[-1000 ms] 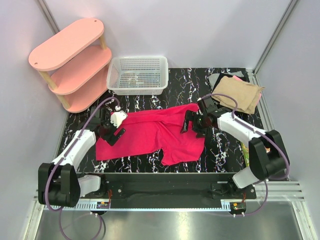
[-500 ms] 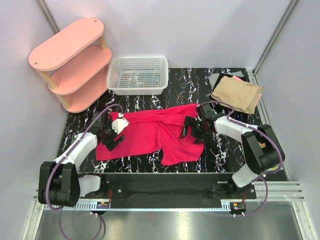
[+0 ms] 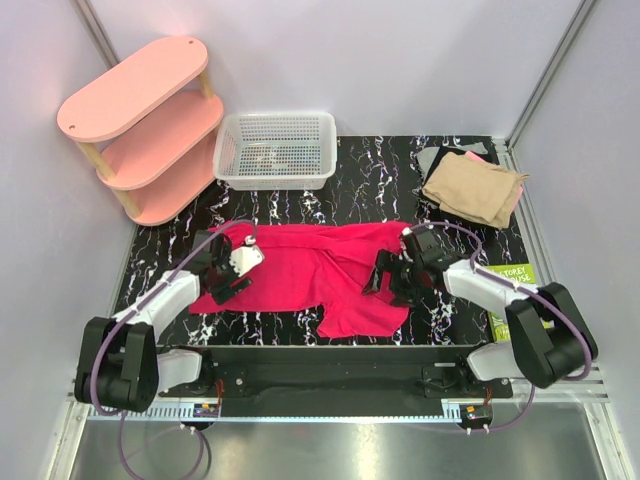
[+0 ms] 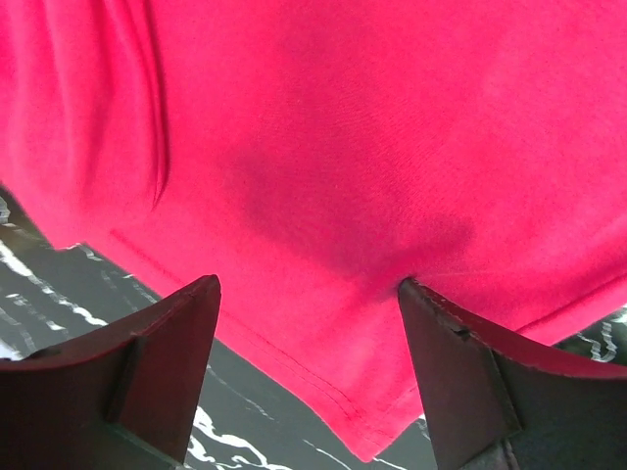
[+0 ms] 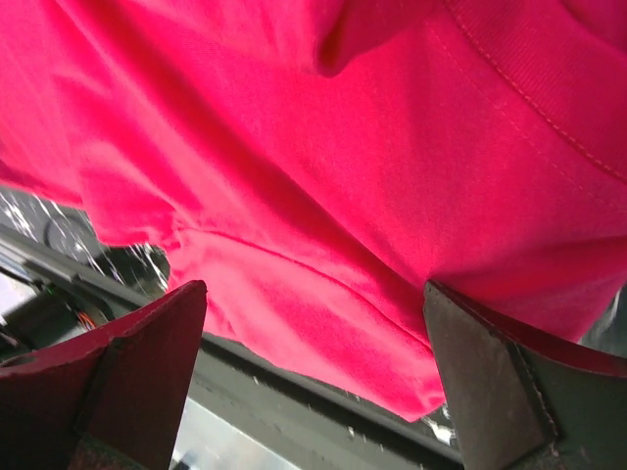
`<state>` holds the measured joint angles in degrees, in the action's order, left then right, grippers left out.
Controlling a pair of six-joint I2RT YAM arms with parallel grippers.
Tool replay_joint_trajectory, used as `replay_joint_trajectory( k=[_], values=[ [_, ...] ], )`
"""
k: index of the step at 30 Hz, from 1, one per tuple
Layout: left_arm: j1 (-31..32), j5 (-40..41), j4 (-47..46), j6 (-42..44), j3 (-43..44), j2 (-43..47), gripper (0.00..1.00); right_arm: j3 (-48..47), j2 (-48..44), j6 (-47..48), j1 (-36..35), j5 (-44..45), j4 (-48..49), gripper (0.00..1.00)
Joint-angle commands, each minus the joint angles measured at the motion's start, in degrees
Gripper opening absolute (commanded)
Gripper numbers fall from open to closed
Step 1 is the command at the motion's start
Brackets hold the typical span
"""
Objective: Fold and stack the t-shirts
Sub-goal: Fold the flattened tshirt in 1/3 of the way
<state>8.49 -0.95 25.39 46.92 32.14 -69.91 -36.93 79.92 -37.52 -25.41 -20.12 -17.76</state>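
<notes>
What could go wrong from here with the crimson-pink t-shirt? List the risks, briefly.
1. One lobe of the crimson-pink soft cloth t-shirt lies close to the near edge of the black marbled table. A pull toward the arms could drag it off.
2. The right wrist view shows a bunched fold by a stitched seam, and folding now may trap it.
3. The left gripper and right gripper stand open over flat cloth. Closing might pinch up a hump.
</notes>
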Motion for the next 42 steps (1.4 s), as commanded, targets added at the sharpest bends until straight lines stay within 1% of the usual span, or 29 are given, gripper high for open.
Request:
replay_joint_trajectory(
  k=[1,4,7,10,13,15,17,18,22,23,25,26,29,31,42],
  values=[
    [-0.05,4.20,3.43,4.58,-5.77,1.61,0.78,4.58,-4.76,-1.94,-2.10,2.54,-9.83,1.00],
    [-0.05,4.47,8.17,6.52,-6.56,6.09,0.78,5.02,-10.30,-3.26,-2.28,2.89,-13.26,1.00],
    [-0.05,2.89,14.15,7.14,-5.78,11.36,0.78,3.88,-15.57,-4.05,-2.36,3.94,-16.86,1.00],
    [-0.05,1.30,18.02,7.40,-3.76,15.50,0.78,0.81,-15.07,-3.44,-2.28,5.17,-18.36,1.00],
    [-0.05,1.30,19.70,6.35,0.81,15.86,0.78,-4.02,-11.91,-1.60,-2.36,5.18,-18.98,1.00],
    [-0.05,1.30,20.66,4.68,5.97,14.81,0.78,-7.52,-10.58,-1.16,-2.36,5.62,-19.07,1.00],
    [-0.32,-0.37,20.58,3.63,9.24,12.88,0.78,-10.51,-8.56,-0.28,-2.28,6.32,-19.07,1.00],
    [-0.49,-1.41,19.80,3.45,11.95,12.09,0.78,-11.49,-7.77,0.16,-2.28,6.58,-19.07,1.00],
    [-1.28,-2.21,14.35,-0.77,16.10,4.98,0.79,-14.13,-2.24,1.92,-2.28,8.25,-17.93,0.98],
    [-1.98,-2.30,13.47,-2.25,16.81,1.65,0.79,-14.49,-1.44,2.27,-2.36,8.43,-17.66,0.96],
    [-3.65,-3.09,11.88,-3.05,18.47,-1.53,0.78,-14.49,-0.12,2.71,-2.28,9.13,-17.05,0.92],
    [-4.35,-3.96,11.01,-3.93,18.92,-4.16,0.78,-14.40,0.15,2.89,-2.36,9.31,-16.87,0.92],
    [-6.20,-5.11,9.69,-4.99,20.33,-7.94,0.77,-14.14,0.59,3.24,-2.28,10.01,-16.34,0.92],
    [-6.56,-5.20,8.90,-5.08,20.51,-9.71,0.77,-14.14,0.85,3.59,-2.28,10.54,-15.90,0.92],
    [-7.26,-4.32,6.43,-6.75,24.90,-16.40,0.76,-16.16,5.24,5.79,-2.28,11.51,-13.89,0.83]
  ],
)
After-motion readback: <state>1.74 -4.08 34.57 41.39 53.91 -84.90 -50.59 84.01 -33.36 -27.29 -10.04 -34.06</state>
